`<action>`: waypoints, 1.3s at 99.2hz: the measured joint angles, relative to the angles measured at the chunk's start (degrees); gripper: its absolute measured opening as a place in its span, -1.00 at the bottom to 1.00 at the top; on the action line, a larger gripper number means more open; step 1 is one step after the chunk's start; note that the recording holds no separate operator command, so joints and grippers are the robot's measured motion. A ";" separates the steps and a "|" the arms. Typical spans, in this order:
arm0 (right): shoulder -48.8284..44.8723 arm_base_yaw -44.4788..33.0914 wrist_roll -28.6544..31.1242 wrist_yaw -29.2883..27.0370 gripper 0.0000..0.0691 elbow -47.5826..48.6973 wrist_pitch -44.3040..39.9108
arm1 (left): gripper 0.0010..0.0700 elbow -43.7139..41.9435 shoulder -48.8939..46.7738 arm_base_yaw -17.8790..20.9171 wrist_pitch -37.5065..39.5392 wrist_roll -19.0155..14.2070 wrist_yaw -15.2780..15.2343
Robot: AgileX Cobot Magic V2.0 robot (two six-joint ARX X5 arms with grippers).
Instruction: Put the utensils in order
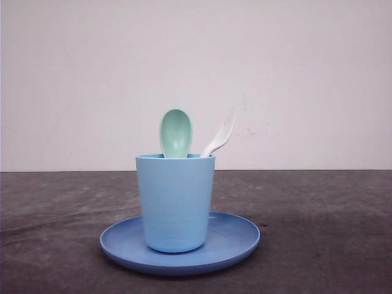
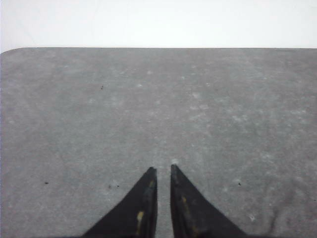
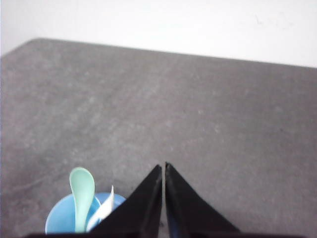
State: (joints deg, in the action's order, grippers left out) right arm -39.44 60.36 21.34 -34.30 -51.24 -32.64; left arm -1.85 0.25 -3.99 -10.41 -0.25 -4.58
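With both grippers, left [image 2: 163, 169] and right [image 3: 163, 166], nearly closed and empty, a careless sweep could tip the light blue plastic cup [image 1: 175, 202] holding the mint-green plastic spoon [image 1: 176, 132] and the white plastic fork [image 1: 220, 138]

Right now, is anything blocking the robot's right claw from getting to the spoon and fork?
Nothing visible does. The spoon and fork stand in the cup, tops sticking out above its rim. The right gripper, shut, hangs above and beside them.

Soft, even light with faint shadows; the pale wall [image 1: 196, 79] looks washed out, and wrist views are slightly blurred.
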 joint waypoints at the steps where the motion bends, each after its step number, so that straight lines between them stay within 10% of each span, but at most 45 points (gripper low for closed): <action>1: 0.00 -0.15 -0.31 0.04 -0.97 0.00 0.28 | -0.96 0.00 0.00 0.00 0.00 0.00 0.00; 19: 0.11 -7.87 -7.76 2.95 -0.97 0.00 3.91 | -0.96 0.00 0.00 0.00 0.00 -0.02 0.00; 69: 4.70 -50.62 -22.05 34.10 -0.97 7.89 15.96 | -0.96 0.00 0.00 0.00 0.00 -0.02 0.00; 129: 30.95 -63.21 -23.04 34.53 -0.97 43.28 23.21 | -0.96 0.00 0.00 0.00 0.00 -0.42 0.00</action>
State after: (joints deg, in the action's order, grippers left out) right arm -8.49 -2.85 -1.69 0.23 -7.97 -9.43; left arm -1.85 0.25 -3.99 -10.41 -0.67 -4.58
